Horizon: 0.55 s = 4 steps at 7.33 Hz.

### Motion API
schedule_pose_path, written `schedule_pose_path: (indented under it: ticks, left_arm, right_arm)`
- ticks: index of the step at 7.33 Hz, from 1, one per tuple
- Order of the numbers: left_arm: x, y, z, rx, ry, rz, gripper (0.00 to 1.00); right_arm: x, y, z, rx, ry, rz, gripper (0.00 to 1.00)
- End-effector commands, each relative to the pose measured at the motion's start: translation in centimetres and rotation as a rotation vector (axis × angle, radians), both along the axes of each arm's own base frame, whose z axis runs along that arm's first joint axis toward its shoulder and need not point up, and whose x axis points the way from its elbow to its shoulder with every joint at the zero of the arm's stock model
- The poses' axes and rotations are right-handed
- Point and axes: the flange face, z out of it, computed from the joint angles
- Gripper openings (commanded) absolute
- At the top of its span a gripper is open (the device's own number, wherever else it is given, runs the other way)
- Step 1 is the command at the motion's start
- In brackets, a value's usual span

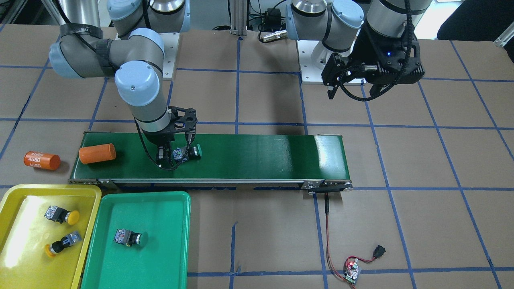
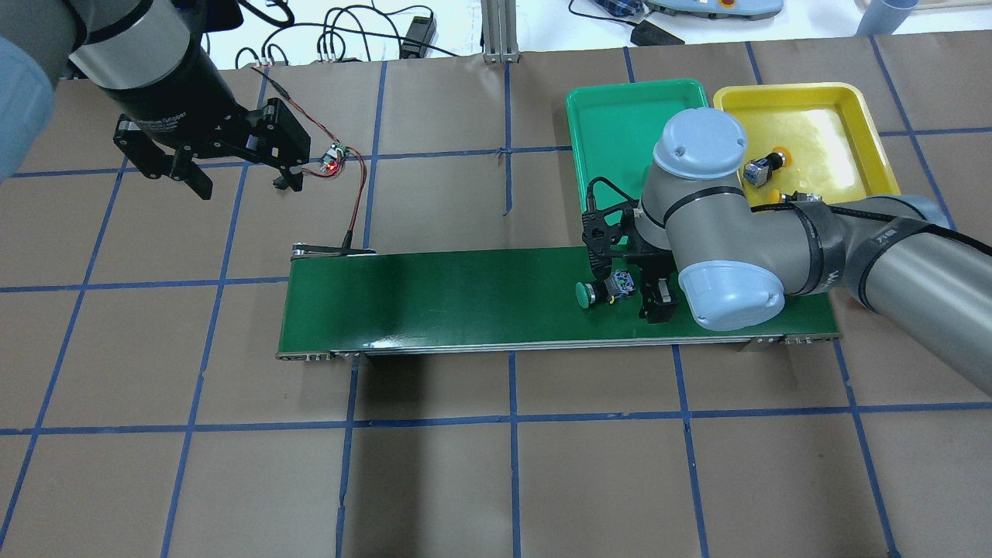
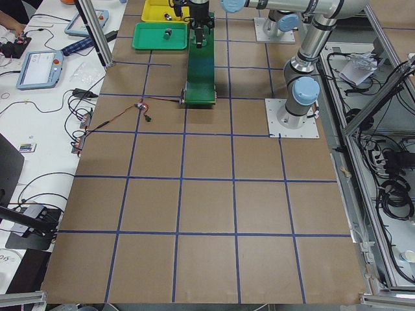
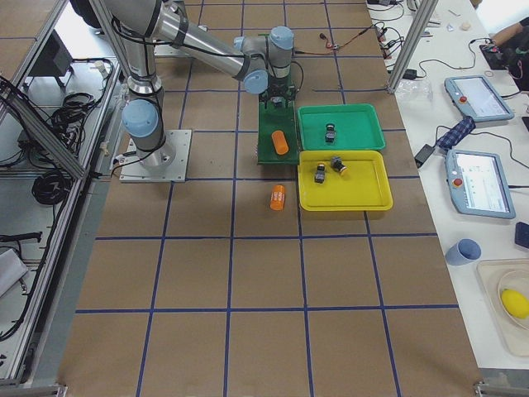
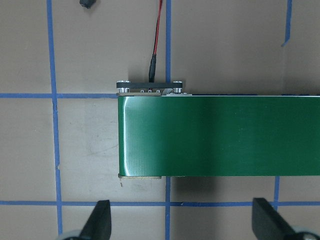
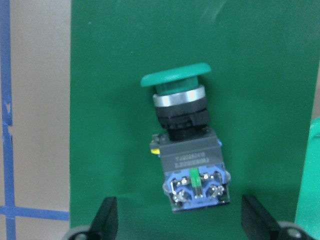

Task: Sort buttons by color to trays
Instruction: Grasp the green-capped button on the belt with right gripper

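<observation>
Overhead exterior view: a long dark-green conveyor belt (image 2: 434, 302) crosses a brown paper-covered table (image 2: 465, 480) ruled with blue tape lines.
Right gripper (image 2: 624, 288): low over the belt near its tray-side end. Its black fingers are spread wide on either side of a green-capped push-button switch (image 6: 187, 145). The wrist view shows a gap on both sides, so it grips nothing.
Switch on the belt: lies on its side, grey-blue contact block between the fingers, cap pointing toward the belt's middle.
Left gripper (image 2: 244, 184): raised above the table off the belt's opposite end, fingers wide apart and empty.
Trays: a glossy green plastic tray (image 1: 176, 241) and a glossy yellow plastic tray (image 1: 24, 196) sit side by side along the belt's long edge away from the robot, the green one nearer the belt's middle.
Sorted buttons: a green-capped button (image 1: 129, 237) lies in the green tray; one yellow-capped button (image 1: 60, 214) and a second yellow-capped button (image 1: 62, 243) lie in the yellow tray.
Orange cylinders: a plain orange cylinder (image 1: 97, 153) lies on the belt's tray-side end; an orange cylinder marked 4680 (image 1: 42, 160) lies on the table just off that end.
</observation>
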Motion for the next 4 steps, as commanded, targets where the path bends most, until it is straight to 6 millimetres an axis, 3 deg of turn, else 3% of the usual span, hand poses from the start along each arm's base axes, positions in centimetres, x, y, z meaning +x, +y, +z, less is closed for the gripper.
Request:
schedule_pose_path:
  ticks: [1, 2, 4]
  left_arm:
    - [-0.01, -0.12, -0.11, 0.003, 0.001, 0.001, 1.00]
    - [-0.01, -0.12, -0.12, 0.003, 0.001, 0.001, 1.00]
    - [-0.01, -0.10, -0.01, -0.002, 0.001, 0.001, 1.00]
  right_arm:
    - [0.15, 0.01, 0.04, -0.004, 0.000, 0.003, 0.50]
    - [0.16, -0.04, 0.00, -0.006, 0.000, 0.002, 0.44]
    - [0.09, -0.12, 0.16, -0.010, -0.001, -0.003, 0.15]
